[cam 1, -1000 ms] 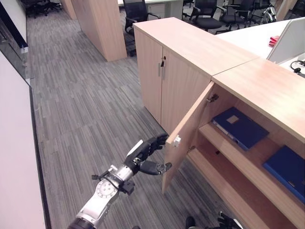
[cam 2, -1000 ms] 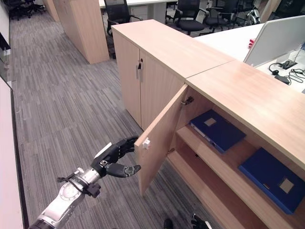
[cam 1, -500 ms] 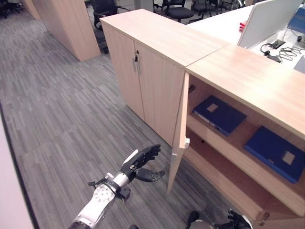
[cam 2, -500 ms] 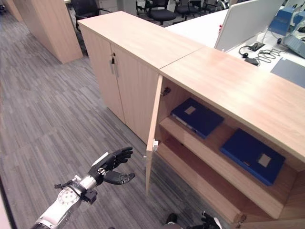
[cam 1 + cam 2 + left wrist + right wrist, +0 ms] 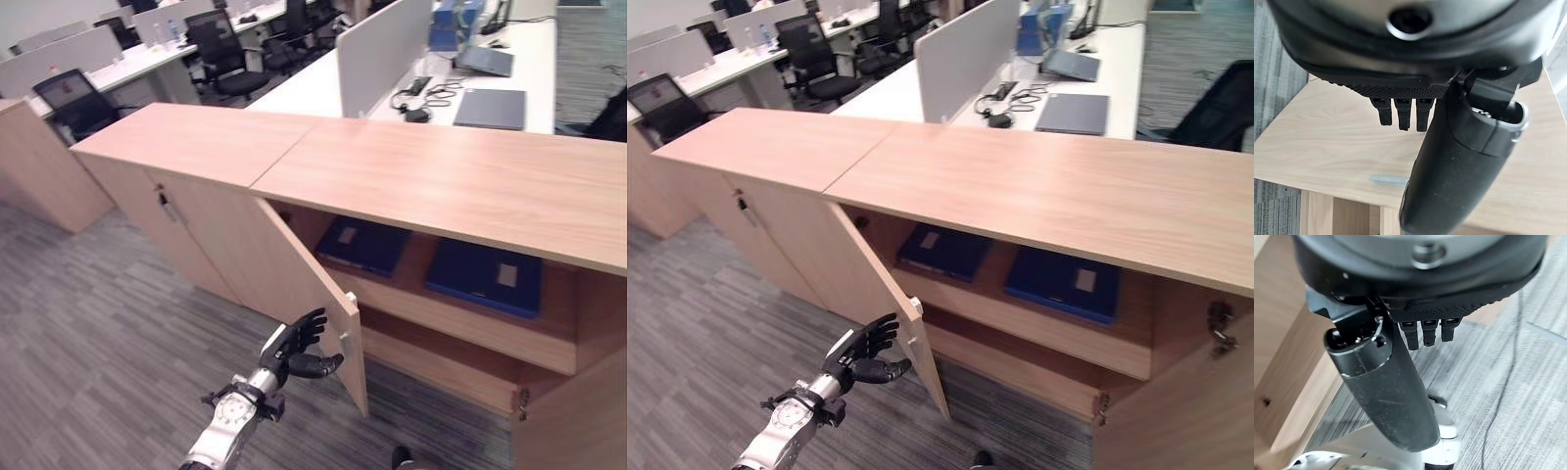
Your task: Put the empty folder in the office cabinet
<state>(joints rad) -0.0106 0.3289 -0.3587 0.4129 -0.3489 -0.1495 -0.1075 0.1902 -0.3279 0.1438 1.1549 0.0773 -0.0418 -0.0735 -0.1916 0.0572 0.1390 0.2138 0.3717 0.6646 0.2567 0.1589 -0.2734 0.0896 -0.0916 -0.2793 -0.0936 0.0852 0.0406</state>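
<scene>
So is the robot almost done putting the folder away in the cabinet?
Partly. The cabinet door stands open, and two blue folders already lie on the upper shelf. Right now the left hand is by the door's edge, fingers relaxed, holding nothing. The right hand is open and empty too. Neither hand carries a folder, so none is going in now, and the door is not yet shut.

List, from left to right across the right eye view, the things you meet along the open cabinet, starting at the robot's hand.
Left hand → open cabinet door → first blue folder on the shelf → second blue folder on the same shelf → door hinge at the right side.
</scene>
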